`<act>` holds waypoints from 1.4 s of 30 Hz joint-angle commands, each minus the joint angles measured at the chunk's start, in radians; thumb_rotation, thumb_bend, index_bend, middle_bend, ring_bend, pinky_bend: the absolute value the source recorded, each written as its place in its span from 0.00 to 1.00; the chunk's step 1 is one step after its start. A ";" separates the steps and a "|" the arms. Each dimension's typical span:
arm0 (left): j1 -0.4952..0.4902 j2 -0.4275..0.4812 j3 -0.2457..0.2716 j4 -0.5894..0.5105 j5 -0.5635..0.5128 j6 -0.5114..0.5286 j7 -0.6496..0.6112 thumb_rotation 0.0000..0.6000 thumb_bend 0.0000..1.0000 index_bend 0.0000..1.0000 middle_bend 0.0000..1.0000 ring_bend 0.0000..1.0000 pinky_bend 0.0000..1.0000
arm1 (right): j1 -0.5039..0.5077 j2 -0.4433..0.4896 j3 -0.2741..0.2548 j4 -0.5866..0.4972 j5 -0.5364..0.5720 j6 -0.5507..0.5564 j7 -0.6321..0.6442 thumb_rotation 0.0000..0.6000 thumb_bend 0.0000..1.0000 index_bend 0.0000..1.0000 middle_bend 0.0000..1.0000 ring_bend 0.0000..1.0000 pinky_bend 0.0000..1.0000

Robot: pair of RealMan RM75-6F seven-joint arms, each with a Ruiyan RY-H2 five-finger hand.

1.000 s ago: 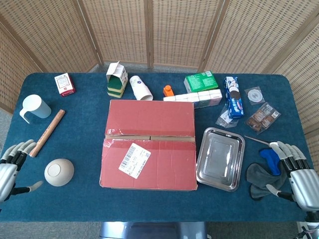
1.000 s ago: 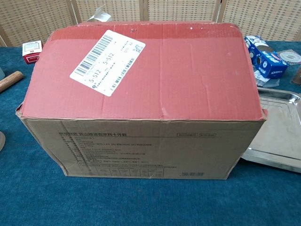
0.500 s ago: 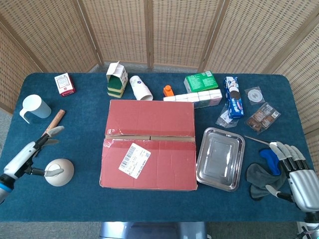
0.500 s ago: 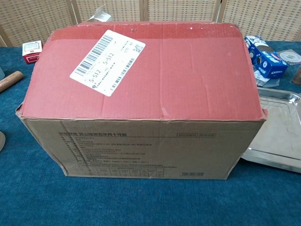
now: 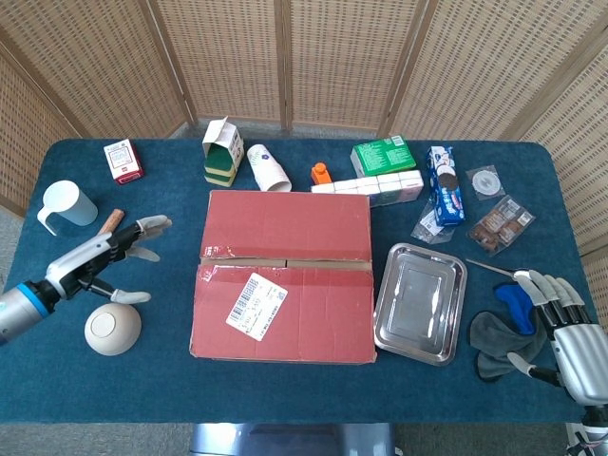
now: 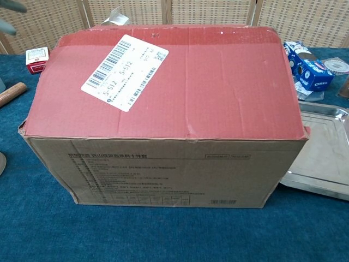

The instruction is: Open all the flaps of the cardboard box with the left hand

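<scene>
Your left hand (image 5: pixel 106 258) is swinging up off the table edge and heading in now, a second ago it was parked down at 8 o'clock by the round white bowl (image 5: pixel 112 328), and now it's hovering over the wooden stick (image 5: pixel 112 218) with fingers spread and nothing in them, pointing toward the cardboard box (image 5: pixel 285 275). So you're just starting the reach; no flap is lifted yet. The box is sitting dead center of the blue felt-looking table (image 5: pixel 161 380), both red-faced top flaps sloping up and meeting at a seam across the middle, edges a bit ragged and torn at the left end, white shipping label (image 5: pixel 256 304) stuck on the near flap. The chest view is showing a printed brown corrugated side with creases. Your right hand (image 5: pixel 570 332) is resting loose and empty at 4 o'clock, beside the grey cloth (image 5: pixel 494 344) and shiny steel tray (image 5: pixel 421 302).
</scene>
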 commanded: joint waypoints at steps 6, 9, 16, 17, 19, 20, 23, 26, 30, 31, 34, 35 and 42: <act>-0.087 -0.042 -0.010 -0.017 -0.078 -0.114 0.051 1.00 0.29 0.03 0.00 0.02 0.22 | 0.001 0.000 -0.001 -0.001 0.000 -0.003 -0.005 1.00 0.03 0.00 0.00 0.00 0.00; -0.106 -0.058 -0.016 -0.032 -0.100 -0.127 0.066 1.00 0.29 0.03 0.00 0.02 0.22 | 0.001 0.001 0.000 0.000 0.004 -0.005 -0.002 1.00 0.03 0.00 0.00 0.00 0.00; -0.146 -0.079 -0.023 -0.073 -0.131 -0.156 0.104 1.00 0.29 0.03 0.00 0.02 0.24 | 0.002 0.004 0.001 0.000 0.004 -0.005 0.004 1.00 0.03 0.00 0.00 0.00 0.00; -0.149 -0.082 -0.023 -0.078 -0.134 -0.158 0.108 1.00 0.29 0.03 0.00 0.02 0.24 | 0.002 0.004 0.001 0.000 0.003 -0.005 0.005 1.00 0.03 0.00 0.00 0.00 0.00; -0.157 -0.092 -0.024 -0.092 -0.143 -0.161 0.115 1.00 0.29 0.03 0.00 0.02 0.24 | 0.001 0.005 0.000 -0.001 0.002 -0.003 0.007 1.00 0.03 0.00 0.00 0.00 0.00; -0.158 -0.095 -0.024 -0.097 -0.145 -0.160 0.116 1.00 0.29 0.03 0.00 0.02 0.24 | 0.001 0.006 0.000 -0.001 0.002 -0.003 0.007 1.00 0.03 0.00 0.00 0.00 0.00; -0.166 -0.104 -0.021 -0.110 -0.147 -0.159 0.119 1.00 0.29 0.03 0.00 0.02 0.25 | 0.000 0.006 0.001 -0.001 0.003 -0.001 0.011 1.00 0.03 0.00 0.00 0.00 0.00; -0.175 -0.108 -0.017 -0.117 -0.148 -0.164 0.129 1.00 0.29 0.03 0.00 0.02 0.25 | -0.001 0.008 0.002 -0.002 0.003 0.002 0.014 1.00 0.03 0.00 0.00 0.00 0.00; -0.182 -0.108 -0.009 -0.128 -0.145 -0.161 0.129 1.00 0.29 0.03 0.00 0.02 0.25 | -0.001 0.009 0.002 -0.002 0.002 0.003 0.017 1.00 0.03 0.00 0.00 0.00 0.00; -0.184 -0.109 -0.006 -0.130 -0.143 -0.160 0.130 1.00 0.29 0.03 0.00 0.02 0.25 | -0.001 0.009 0.002 -0.002 0.002 0.004 0.018 1.00 0.03 0.00 0.00 0.00 0.00; -0.185 -0.114 -0.001 -0.136 -0.141 -0.144 0.118 1.00 0.29 0.03 0.00 0.02 0.25 | -0.002 0.009 0.001 -0.002 -0.001 0.006 0.019 1.00 0.03 0.00 0.00 0.00 0.00; -0.185 -0.115 0.001 -0.136 -0.139 -0.139 0.114 1.00 0.29 0.03 0.00 0.02 0.25 | -0.002 0.010 0.001 -0.003 -0.002 0.006 0.019 1.00 0.03 0.00 0.00 0.00 0.00; -0.180 -0.101 0.011 -0.141 -0.103 -0.058 0.051 1.00 0.29 0.03 0.00 0.02 0.26 | -0.004 0.011 0.000 -0.003 -0.005 0.011 0.021 1.00 0.03 0.00 0.00 0.00 0.00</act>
